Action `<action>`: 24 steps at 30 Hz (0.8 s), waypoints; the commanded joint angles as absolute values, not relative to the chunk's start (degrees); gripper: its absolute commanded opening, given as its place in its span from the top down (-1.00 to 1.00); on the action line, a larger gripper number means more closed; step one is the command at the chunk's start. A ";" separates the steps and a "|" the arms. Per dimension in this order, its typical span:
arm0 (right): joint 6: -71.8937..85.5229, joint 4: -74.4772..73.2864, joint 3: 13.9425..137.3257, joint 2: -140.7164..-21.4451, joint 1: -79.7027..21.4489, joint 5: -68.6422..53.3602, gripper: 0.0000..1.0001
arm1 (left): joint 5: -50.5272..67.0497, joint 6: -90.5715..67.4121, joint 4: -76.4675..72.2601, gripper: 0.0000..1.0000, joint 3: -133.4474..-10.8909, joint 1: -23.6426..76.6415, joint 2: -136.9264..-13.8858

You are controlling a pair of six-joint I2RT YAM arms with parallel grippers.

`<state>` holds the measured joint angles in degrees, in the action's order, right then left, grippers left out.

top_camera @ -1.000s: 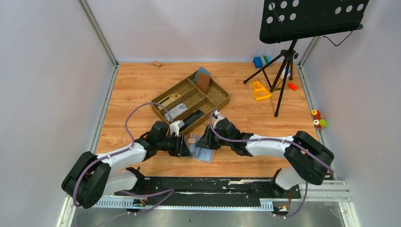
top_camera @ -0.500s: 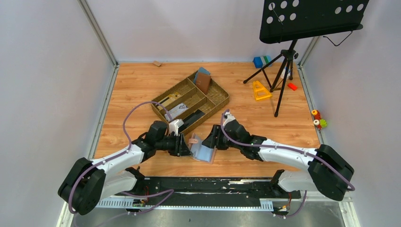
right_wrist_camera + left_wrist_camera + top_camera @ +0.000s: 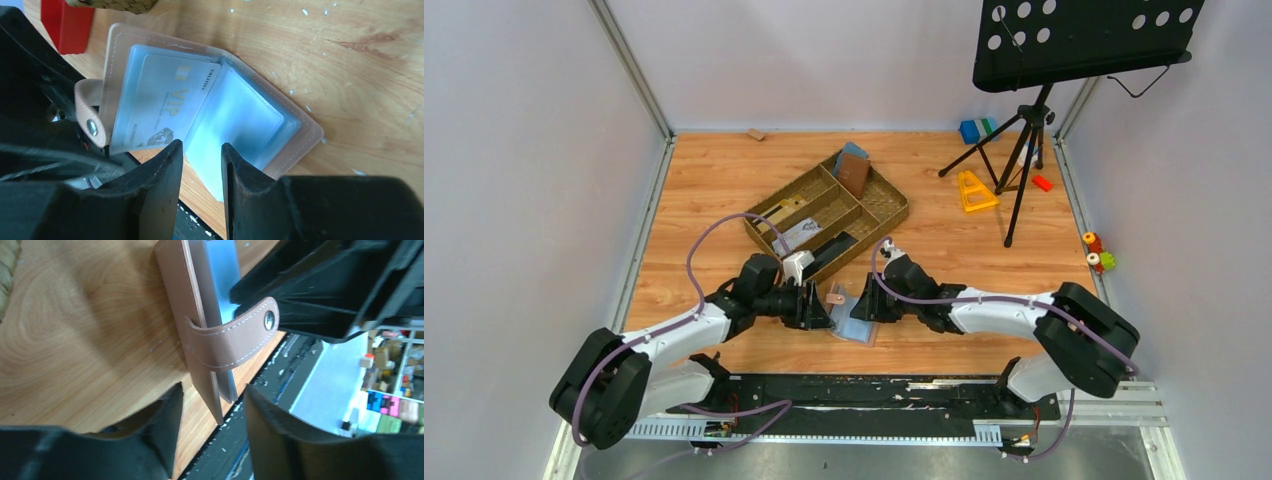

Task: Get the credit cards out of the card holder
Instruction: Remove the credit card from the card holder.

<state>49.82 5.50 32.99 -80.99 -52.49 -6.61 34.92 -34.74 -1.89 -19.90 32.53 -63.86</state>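
The card holder [image 3: 852, 322] lies open on the wooden floor between my two grippers. In the left wrist view its tan cover [image 3: 200, 315] stands on edge, with the tan closing tab [image 3: 235, 340] and its snap folded across. My left gripper [image 3: 821, 305] [image 3: 214, 390] is open, its jaws on either side of the cover's edge without touching it. In the right wrist view the holder [image 3: 300, 135] shows blue-grey plastic sleeves and a pale VIP card [image 3: 165, 105] in the left sleeve. My right gripper [image 3: 861, 305] [image 3: 201, 145] is open, a loose sleeve edge lying between its jaws.
A woven divided tray [image 3: 889, 215] stands just behind the holder, holding a darker brown wallet [image 3: 854, 172] and other items. A red block [image 3: 67, 25] lies by the tray. A music stand tripod [image 3: 1024, 150], a yellow triangle [image 3: 974, 190] and blue blocks [image 3: 974, 128] stand at the back right.
My right gripper drew back to the right and the holder's flap rose; now the right gripper is back at the holder and the flap sits lower. The left arm has barely moved.
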 commanded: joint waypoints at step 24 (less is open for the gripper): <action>50.05 10.07 33.84 -83.18 -52.91 -7.38 0.32 | 37.01 -35.13 -6.25 0.20 -20.44 32.51 -62.16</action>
<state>49.84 7.53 34.02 -83.74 -52.49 -7.49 37.01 -35.24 -3.73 -19.90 32.53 -61.49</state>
